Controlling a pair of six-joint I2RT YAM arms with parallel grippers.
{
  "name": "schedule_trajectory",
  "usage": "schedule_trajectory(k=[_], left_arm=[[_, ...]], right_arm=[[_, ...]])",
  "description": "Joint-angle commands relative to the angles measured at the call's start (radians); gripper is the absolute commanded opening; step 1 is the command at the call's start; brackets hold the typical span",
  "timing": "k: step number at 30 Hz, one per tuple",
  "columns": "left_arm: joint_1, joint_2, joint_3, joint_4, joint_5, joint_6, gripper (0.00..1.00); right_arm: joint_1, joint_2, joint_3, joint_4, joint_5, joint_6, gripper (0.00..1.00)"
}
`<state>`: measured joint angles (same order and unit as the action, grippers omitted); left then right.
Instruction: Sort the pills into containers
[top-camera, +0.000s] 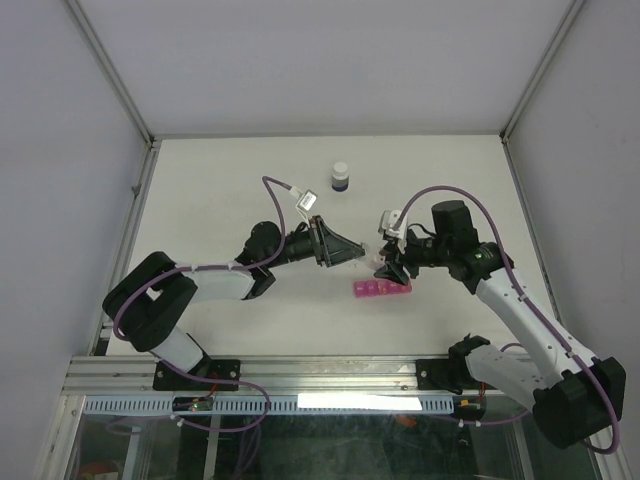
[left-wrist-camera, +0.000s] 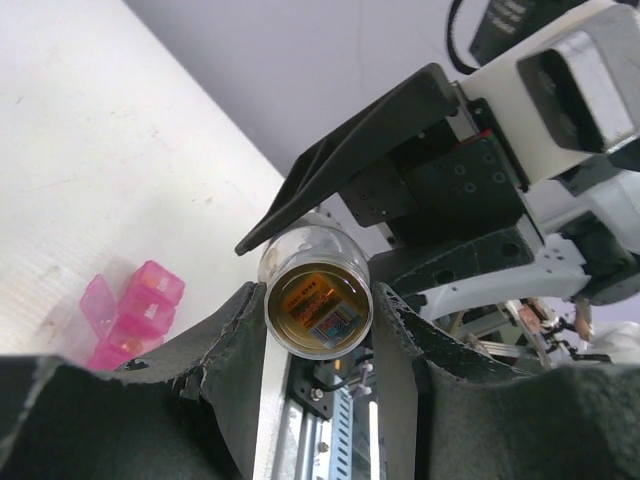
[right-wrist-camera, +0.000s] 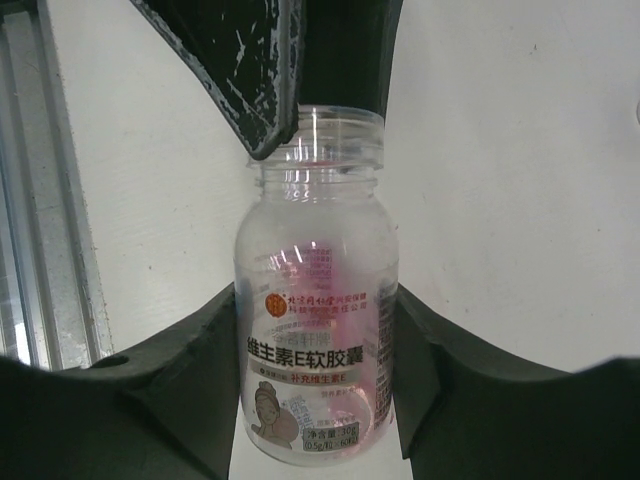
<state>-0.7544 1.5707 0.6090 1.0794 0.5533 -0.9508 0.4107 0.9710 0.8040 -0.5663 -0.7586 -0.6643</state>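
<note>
A small clear vial (right-wrist-camera: 315, 300) with a printed label and an uncapped threaded mouth is clamped by its body in my right gripper (right-wrist-camera: 316, 350). My left gripper (left-wrist-camera: 316, 300) is shut on the vial's (left-wrist-camera: 316, 300) mouth end, so that view shows a round rim with an amber inside. The left fingers (right-wrist-camera: 245, 80) straddle the mouth in the right wrist view. Both grippers, left (top-camera: 356, 252) and right (top-camera: 392, 268), meet just above the pink containers strip (top-camera: 380, 290). One lid of the strip (left-wrist-camera: 135, 315) stands open. Orange spots show through two compartments; I cannot make out loose pills.
A dark bottle with a white cap (top-camera: 341, 177) stands upright at the back of the white table. The right arm's white body (left-wrist-camera: 560, 90) fills the upper right of the left wrist view. A metal rail (top-camera: 300, 375) runs along the near edge.
</note>
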Motion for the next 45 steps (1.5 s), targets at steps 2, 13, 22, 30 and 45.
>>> schedule_trajectory(k=[2,13,22,30,45], left_arm=[[-0.057,-0.081,0.075,-0.247,-0.089,0.169,0.12],[-0.113,-0.098,0.101,-0.309,-0.068,0.222,0.10],[-0.112,-0.053,0.159,-0.356,0.211,0.501,0.06],[-0.110,-0.055,0.276,-0.589,0.328,0.778,0.05],[-0.108,-0.193,0.231,-0.578,0.055,0.704,0.69]], right_arm=[[0.019,0.021,0.029,0.054,0.069,0.011,0.00],[0.017,0.002,0.037,0.094,-0.063,0.091,0.00],[-0.046,-0.027,0.021,0.065,-0.330,0.046,0.00],[-0.083,-0.046,0.021,0.048,-0.373,0.025,0.00],[-0.137,-0.078,0.017,-0.008,-0.401,-0.044,0.00]])
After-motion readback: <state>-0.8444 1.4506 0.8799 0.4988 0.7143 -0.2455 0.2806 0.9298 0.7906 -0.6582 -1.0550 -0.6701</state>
